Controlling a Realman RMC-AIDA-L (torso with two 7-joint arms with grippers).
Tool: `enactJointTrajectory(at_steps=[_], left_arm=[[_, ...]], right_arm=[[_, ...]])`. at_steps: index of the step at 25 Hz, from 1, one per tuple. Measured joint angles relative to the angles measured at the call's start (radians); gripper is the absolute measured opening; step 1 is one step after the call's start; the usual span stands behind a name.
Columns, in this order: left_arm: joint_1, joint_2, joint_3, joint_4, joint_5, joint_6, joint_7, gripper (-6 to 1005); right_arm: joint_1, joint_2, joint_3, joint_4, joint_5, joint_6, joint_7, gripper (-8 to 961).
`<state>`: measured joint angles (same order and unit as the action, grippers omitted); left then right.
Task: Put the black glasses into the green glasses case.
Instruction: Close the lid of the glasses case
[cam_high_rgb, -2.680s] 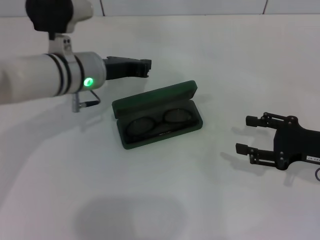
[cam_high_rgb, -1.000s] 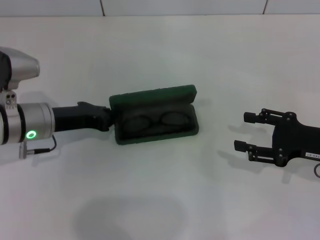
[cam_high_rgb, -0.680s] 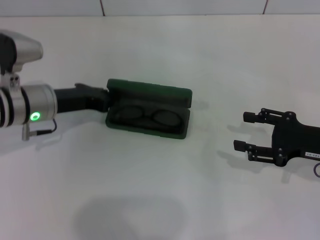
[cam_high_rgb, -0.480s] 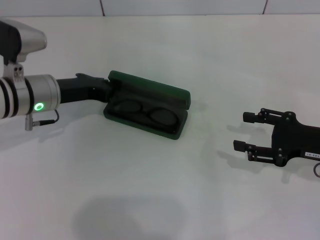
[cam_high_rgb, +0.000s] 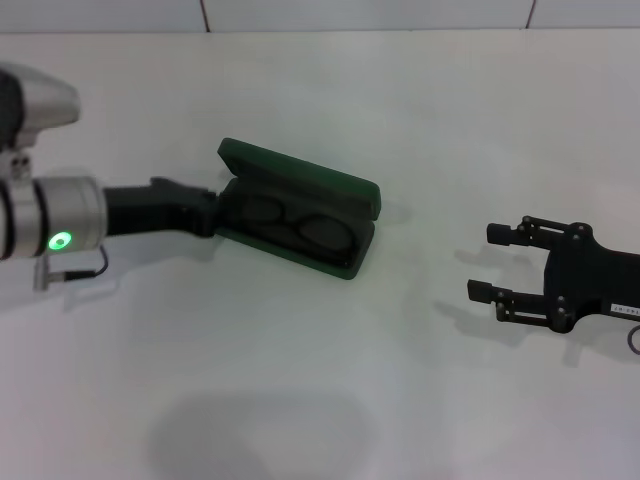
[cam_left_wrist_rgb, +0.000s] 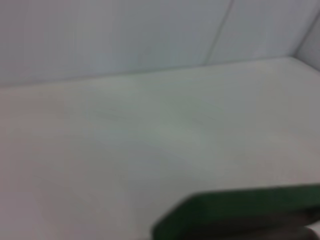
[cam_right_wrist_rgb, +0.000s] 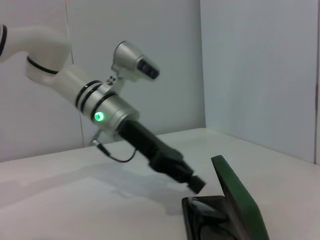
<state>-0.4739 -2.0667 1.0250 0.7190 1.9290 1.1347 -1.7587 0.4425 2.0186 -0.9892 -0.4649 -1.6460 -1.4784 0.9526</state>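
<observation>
Both lenses of the black glasses (cam_high_rgb: 300, 222) are seen inside the open green glasses case (cam_high_rgb: 300, 180). The left gripper (cam_high_rgb: 208, 212) is just above the case's end, finger state probably closed but hard to tell. The right gripper (cam_high_rgb: 495, 262) is parked well apart, fingers spread.

Dark green glasses case (cam_high_rgb: 300, 200), black glasses (cam_high_rgb: 300, 222), white table (cam_high_rgb: 330, 380), black grippers.

Case: the green glasses case (cam_high_rgb: 300, 215) is a dark green oblong hard shell with rounded corners and a dark lining.
Case state: it is open, the lid raised along the far long side.
Case pose: it is laid slantwise on the white bench (cam_high_rgb: 330, 380), near the middle.
Glasses: the black glasses (cam_high_rgb: 300, 222) are thin-framed with rounded rims.
Glasses place: they are laid flat inside the case tray.
</observation>
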Motion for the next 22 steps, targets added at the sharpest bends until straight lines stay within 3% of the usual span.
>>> enactJointTrajectory(at_steps=[4, 8, 12, 17, 22], left_arm=[[0.046, 0.004, -0.052, 0.046, -0.080, 0.124, 0.009, 87], [0.062, -0.007, -0.078, 0.092, -0.188, 0.178, 0.010, 87], [0.036, -0.025, -0.026, 0.107, -0.189, 0.050, -0.017, 88], [-0.017, -0.027, 0.139, 0.107, -0.186, -0.180, -0.123, 89], [-0.082, -0.024, 0.258, 0.113, -0.106, -0.307, -0.288, 90]], right_arm=[[0.000, -0.001, 0.001, 0.000, 0.000, 0.000, 0.000, 721], [-0.001, -0.001, 0.001, 0.000, 0.001, 0.000, 0.000, 721], [0.002, 0.001, 0.001, 0.000, 0.001, 0.005, 0.000, 721], [0.003, 0.001, 0.001, 0.000, 0.001, 0.002, 0.000, 721], [-0.001, 0.000, 0.001, 0.000, 0.002, 0.002, 0.000, 721]])
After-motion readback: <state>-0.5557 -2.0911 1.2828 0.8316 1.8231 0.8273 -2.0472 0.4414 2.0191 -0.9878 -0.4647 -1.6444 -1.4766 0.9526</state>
